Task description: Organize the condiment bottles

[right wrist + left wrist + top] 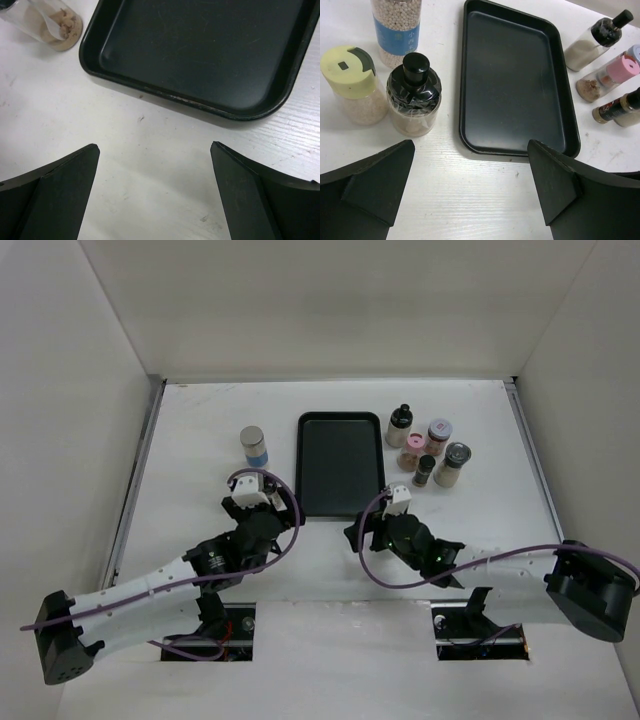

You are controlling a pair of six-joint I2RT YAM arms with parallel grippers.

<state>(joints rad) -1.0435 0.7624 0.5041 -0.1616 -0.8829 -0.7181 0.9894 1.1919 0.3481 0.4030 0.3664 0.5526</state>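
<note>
A blue-labelled jar (254, 446) stands left of the black tray (340, 502). In the left wrist view it (396, 30) stands behind a yellow-capped jar (350, 85) and a black-capped jar (414, 95). Right of the tray stand a black-capped bottle (399, 426), a pink-capped bottle (411, 451), a pale-blue-lidded jar (438, 436), a small dark bottle (424, 471) and a black-capped jar (452, 464). My left gripper (471, 145) is open and empty, just in front of the two near jars. My right gripper (154, 146) is open and empty over bare table at the tray's near edge.
The tray (470, 100) is empty; its near rim (165, 95) shows in the right wrist view with a clear bottle of brown powder (45, 25) beside it. White walls enclose the table on three sides. Purple cables loop around both wrists.
</note>
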